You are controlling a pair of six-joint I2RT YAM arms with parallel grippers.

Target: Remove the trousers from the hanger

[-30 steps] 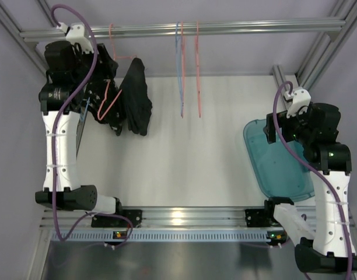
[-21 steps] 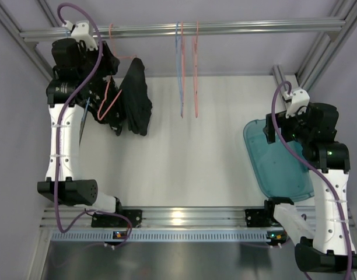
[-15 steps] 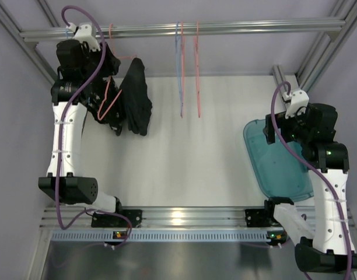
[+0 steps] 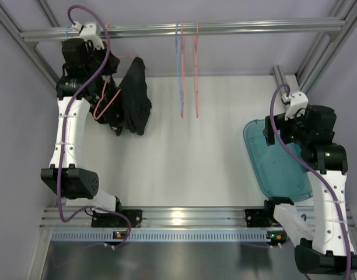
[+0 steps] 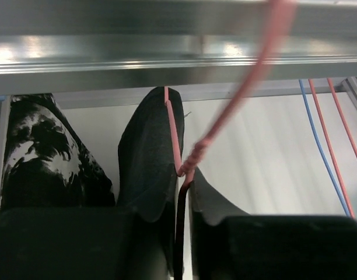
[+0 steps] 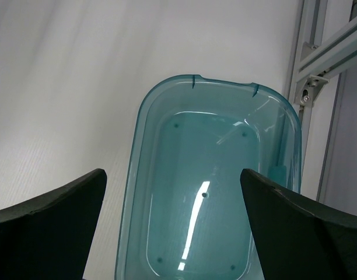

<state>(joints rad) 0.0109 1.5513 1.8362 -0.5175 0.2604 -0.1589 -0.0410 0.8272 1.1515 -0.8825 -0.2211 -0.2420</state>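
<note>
While left gripper (image 5: 181,195) clamps the hanger (image 5: 172,128), trousers (image 5: 146,151) on it hang limp (look light; pinch a fold); right gripper (image 6: 172,175) gapes.

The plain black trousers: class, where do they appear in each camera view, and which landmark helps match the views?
Top external: plain black trousers upper left, beside the left arm.
Left wrist: plain black trousers left of centre, against the pink hanger.
Right wrist: not in it.
Shared landmark: the metal rail, above them in both views.
</note>
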